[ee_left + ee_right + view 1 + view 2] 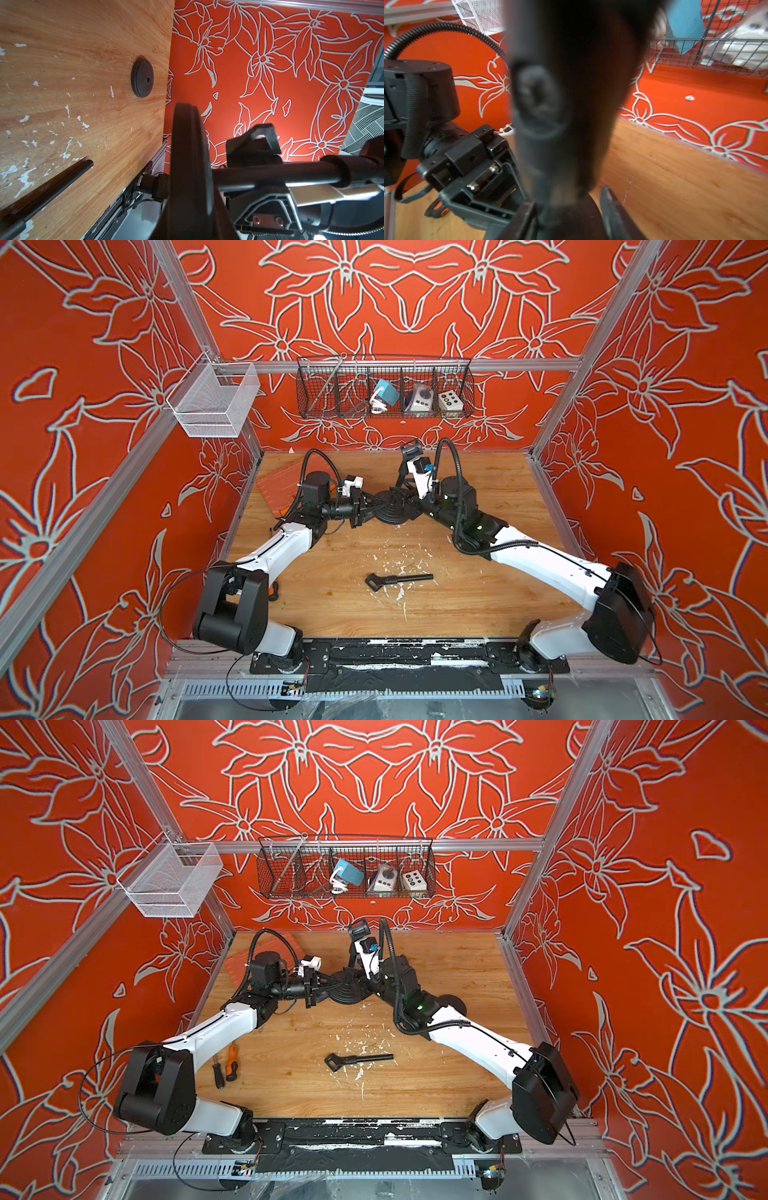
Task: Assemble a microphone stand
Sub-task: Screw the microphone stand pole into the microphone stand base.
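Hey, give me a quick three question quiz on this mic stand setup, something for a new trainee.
1. True or false: the black rod with the clip end lies flat on the table, unheld.
2. Where is the blue box? A) on the table B) in the black wire basket C) in a cardboard carton
3. Fill in: the left gripper is shut on the round black ____.
Key: 1 true; 2 B; 3 base.

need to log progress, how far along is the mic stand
Done: pole meets the round base centrally. In hand: left claw clamps the base rim, right claw sits around the pole, grip unclear. Left: the clip rod and small disc lie loose.
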Robot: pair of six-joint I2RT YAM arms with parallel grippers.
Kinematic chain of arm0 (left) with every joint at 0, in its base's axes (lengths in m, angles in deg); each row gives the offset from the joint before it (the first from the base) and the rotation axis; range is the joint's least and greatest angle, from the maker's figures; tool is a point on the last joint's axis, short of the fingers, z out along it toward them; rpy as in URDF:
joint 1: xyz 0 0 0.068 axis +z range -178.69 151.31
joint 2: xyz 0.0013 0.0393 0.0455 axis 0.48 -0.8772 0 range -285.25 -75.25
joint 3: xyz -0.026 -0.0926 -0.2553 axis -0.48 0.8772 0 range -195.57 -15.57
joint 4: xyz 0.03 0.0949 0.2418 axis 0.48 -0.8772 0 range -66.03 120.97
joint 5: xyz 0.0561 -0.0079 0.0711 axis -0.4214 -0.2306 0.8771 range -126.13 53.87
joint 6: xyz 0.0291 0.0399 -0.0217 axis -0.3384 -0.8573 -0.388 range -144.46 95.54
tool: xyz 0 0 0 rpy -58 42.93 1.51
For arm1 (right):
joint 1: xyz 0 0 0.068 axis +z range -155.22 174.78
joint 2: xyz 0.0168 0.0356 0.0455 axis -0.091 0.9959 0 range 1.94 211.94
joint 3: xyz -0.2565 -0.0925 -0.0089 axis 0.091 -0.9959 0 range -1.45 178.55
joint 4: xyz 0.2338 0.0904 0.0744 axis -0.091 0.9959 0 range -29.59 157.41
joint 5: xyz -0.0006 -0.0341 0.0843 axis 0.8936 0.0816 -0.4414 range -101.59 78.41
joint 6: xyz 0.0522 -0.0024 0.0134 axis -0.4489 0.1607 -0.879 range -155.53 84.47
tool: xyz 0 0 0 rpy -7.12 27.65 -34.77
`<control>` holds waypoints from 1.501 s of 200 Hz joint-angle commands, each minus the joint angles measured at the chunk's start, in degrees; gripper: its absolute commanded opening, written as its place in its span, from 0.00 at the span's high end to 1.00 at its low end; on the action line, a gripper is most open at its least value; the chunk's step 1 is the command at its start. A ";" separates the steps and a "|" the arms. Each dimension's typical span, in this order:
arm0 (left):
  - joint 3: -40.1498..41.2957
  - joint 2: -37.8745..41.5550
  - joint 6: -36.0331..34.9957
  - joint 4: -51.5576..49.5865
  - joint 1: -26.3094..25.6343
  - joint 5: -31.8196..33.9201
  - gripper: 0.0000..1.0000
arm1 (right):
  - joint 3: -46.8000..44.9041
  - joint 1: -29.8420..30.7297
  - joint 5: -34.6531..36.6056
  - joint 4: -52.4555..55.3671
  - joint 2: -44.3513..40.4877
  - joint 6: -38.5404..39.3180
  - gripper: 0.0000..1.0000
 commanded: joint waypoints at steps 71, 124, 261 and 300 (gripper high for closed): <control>-0.75 1.08 2.43 7.19 0.20 -6.25 1.00 | -5.69 -10.88 -39.61 -6.65 -2.56 9.41 0.39; 0.25 1.37 2.04 7.34 0.15 -8.35 1.00 | -2.34 -11.42 -45.08 -5.18 0.41 13.49 0.50; -0.04 1.33 1.64 7.60 0.17 -9.27 1.00 | -0.97 -10.84 -41.20 -11.82 5.74 5.05 1.00; -0.13 1.02 1.72 7.87 0.23 -9.17 1.00 | -6.80 -5.49 -6.17 -6.54 0.64 0.85 1.00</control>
